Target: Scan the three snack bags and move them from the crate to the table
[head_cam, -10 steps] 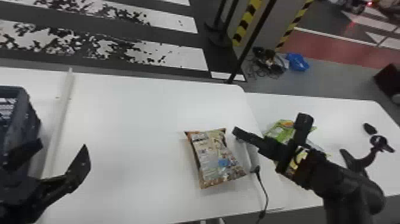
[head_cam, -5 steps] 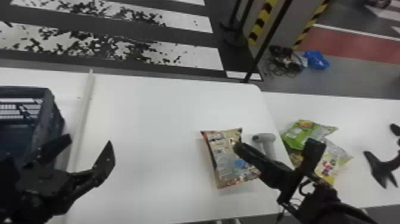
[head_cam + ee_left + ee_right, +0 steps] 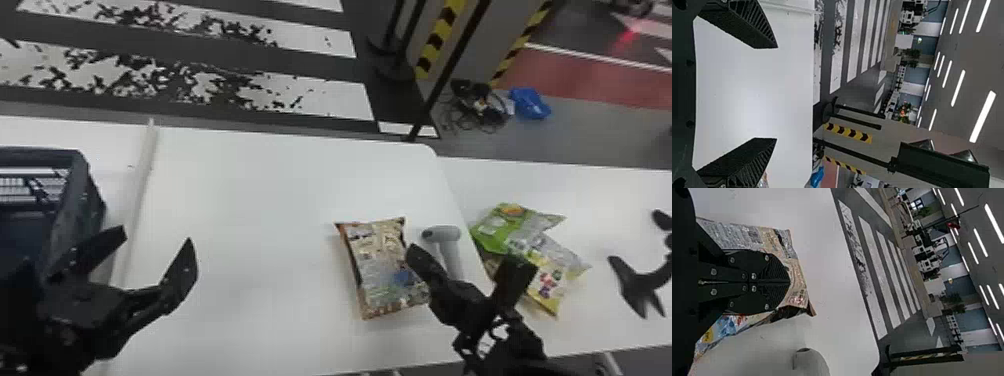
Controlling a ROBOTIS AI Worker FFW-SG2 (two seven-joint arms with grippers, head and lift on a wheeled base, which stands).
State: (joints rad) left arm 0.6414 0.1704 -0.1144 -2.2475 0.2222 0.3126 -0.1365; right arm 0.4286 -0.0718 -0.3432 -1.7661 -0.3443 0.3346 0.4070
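Near the crate (image 3: pixel 75 200), my left gripper (image 3: pixel 156 240) is open above the white table. In the left wrist view, my left gripper (image 3: pixel 777 93) has nothing between its spread fingers. My right gripper (image 3: pixel 411 250) is at the right edge of the brown snack bag (image 3: pixel 377 265), which lies flat. In the right wrist view, my right gripper (image 3: pixel 789 282) is shut, its fingers in front of the snack bag (image 3: pixel 795 272). A grey scanner (image 3: pixel 450 245) is just right of that bag. A green bag (image 3: pixel 500 230) and a yellow bag (image 3: pixel 550 280) overlap farther right.
The white table (image 3: pixel 240 200) meets a second white tabletop (image 3: pixel 610 200) on the right, where a black forked object (image 3: pixel 640 285) rests. A pale raised strip (image 3: pixel 142 185) runs beside the crate. A dark post (image 3: pixel 450 65) rises beyond the far edge.
The head view has swung left, so more of the crate shows. My right gripper has moved left and nearer the robot relative to the table, from over the scanner to the brown bag, uncovering the scanner.
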